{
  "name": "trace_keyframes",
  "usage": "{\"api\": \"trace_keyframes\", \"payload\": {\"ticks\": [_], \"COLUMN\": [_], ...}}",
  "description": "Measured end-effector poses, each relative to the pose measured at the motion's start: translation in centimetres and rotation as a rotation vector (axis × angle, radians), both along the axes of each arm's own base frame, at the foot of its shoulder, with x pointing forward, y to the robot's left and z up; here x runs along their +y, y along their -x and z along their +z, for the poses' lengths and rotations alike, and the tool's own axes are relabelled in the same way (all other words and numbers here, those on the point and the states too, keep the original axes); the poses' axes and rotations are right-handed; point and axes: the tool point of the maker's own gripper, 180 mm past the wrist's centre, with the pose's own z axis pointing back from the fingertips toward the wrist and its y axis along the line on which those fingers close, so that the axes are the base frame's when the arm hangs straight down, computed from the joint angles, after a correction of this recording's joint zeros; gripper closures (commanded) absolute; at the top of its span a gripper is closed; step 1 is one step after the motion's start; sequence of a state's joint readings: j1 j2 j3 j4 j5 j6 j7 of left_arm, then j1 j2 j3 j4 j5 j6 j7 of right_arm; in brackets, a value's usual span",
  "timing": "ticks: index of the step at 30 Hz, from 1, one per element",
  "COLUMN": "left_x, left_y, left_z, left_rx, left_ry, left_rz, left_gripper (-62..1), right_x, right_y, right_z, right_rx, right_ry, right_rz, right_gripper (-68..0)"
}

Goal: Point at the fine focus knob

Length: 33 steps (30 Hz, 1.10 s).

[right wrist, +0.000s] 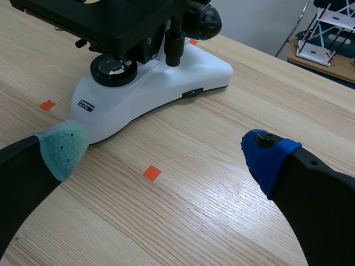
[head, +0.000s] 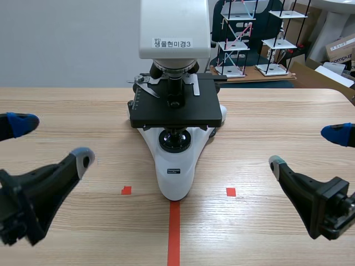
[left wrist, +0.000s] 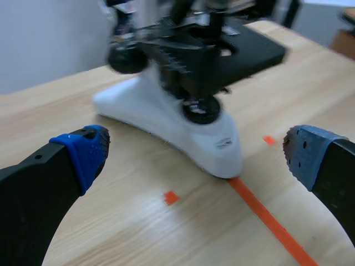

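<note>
A white microscope with a black stage (head: 176,149) stands mid-way on the light wooden worktop (head: 266,111). The left hand (head: 52,141) at 8 o'clock and the right hand (head: 306,148) at 4 o'clock are both spread wide and empty.

Left wrist: the microscope's base lies ahead at 12 o'clock.

Right wrist: the black round focus knob (right wrist: 202,22) sits at 12 o'clock on the microscope's side, well apart.

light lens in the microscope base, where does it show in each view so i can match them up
scene view: the light lens sits at the middle, in the white base, just nearer the robot than the black stage.
left wrist view: light lens, blurred, ahead of the left gripper, under the stage.
right wrist view: light lens ahead of the right gripper, under the stage's edge.
shared landmark: the small label on the base's front.
</note>
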State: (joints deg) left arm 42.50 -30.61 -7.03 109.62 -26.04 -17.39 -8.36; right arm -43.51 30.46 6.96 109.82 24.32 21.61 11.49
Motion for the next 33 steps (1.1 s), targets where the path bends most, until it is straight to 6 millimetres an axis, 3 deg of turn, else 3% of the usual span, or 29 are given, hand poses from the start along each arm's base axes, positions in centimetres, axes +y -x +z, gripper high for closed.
{"api": "trace_keyframes", "payload": {"ticks": [4, 6, 8, 12, 15, 17, 25, 33], "left_x": [-0.1, 0.0, 0.0, 0.0, 0.0, 0.0, -0.7, -0.7], "left_y": [0.1, 0.1, 0.1, 0.1, 0.1, 0.1, 0.7, 0.7], "left_z": [-0.1, -0.4, -0.5, -0.5, -0.5, -0.5, -1.2, -1.1], "left_rx": [0.008, 0.021, 0.025, 0.025, 0.024, 0.025, 0.014, 0.012], "left_ry": [-0.004, -0.014, -0.018, -0.018, -0.017, -0.018, -0.094, -0.088], "left_rz": [-0.007, -0.005, -0.004, -0.004, -0.004, -0.004, -0.067, -0.065], "left_gripper": [-62.3, -62.3, -62.3, -62.3, -62.3, -62.3, -62.3, -62.3], "right_x": [0.0, 0.0, 0.0, 0.0, -0.8, -1.7, -6.3, -6.4], "right_y": [0.0, 0.0, 0.0, 0.0, -0.8, -1.8, -6.3, -11.3], "right_z": [0.0, 0.0, 0.0, -0.4, -1.1, -1.4, -4.6, -6.4], "right_rx": [0.000, 0.000, 0.000, 0.005, 0.023, 0.019, 0.032, 0.001], "right_ry": [0.000, 0.000, 0.004, 0.042, 0.073, 0.080, 0.066, -0.012], "right_rz": [0.000, 0.000, 0.002, 0.010, -0.013, -0.048, -0.191, -0.183], "right_gripper": [-60.3, -56.8, -48.7, -26.0, -10.9, -4.4, -0.6, -0.5]}}
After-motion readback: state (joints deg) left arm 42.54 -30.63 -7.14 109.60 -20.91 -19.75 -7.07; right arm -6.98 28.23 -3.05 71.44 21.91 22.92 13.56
